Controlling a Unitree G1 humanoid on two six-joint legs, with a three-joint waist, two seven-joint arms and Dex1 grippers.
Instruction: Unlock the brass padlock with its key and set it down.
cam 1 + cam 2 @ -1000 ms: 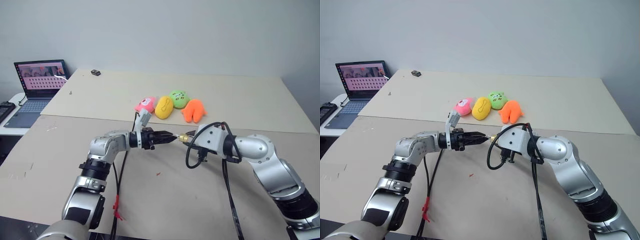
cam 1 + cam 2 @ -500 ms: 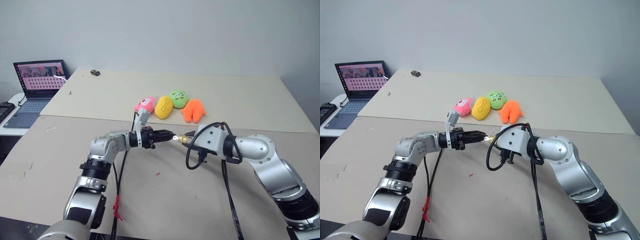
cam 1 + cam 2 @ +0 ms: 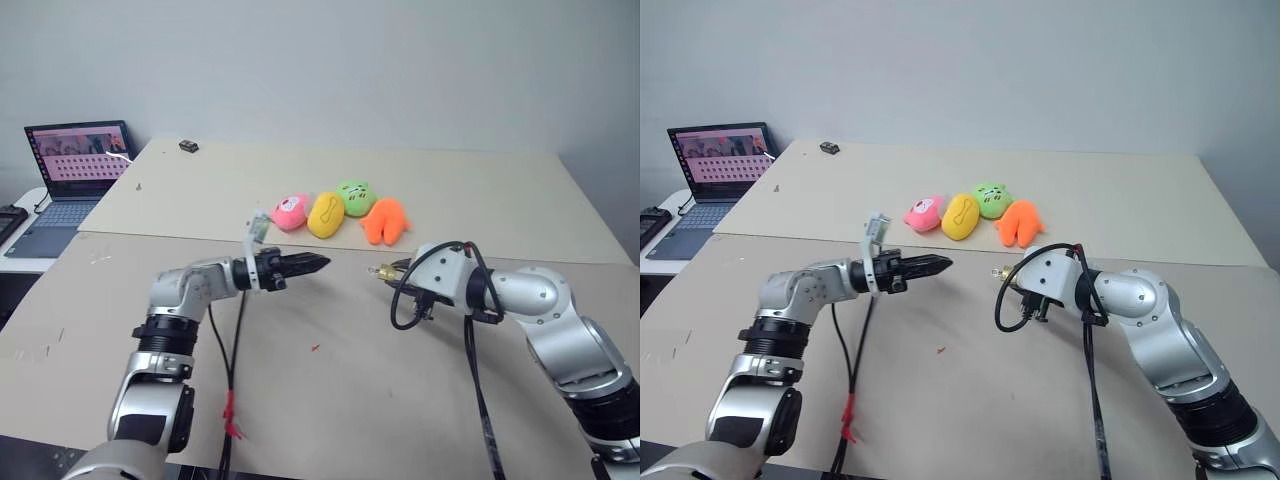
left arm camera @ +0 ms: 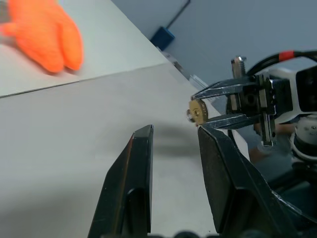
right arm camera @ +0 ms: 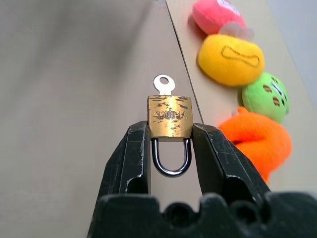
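Left gripper (image 3: 318, 263) withdrawn from brass padlock (image 5: 170, 117)

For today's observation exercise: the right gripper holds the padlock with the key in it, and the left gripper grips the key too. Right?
Not quite. The left gripper is empty; the left wrist view shows this. The right gripper does hold the padlock with the key in it.

Pale wall (image 3: 350, 60) behind a beige table (image 3: 480, 190), laptop (image 3: 70, 180) beside it

Beige table (image 3: 480, 190): pink (image 3: 290, 211), yellow (image 3: 327, 214), green (image 3: 356, 197), orange plush toys (image 3: 385, 222) in row.
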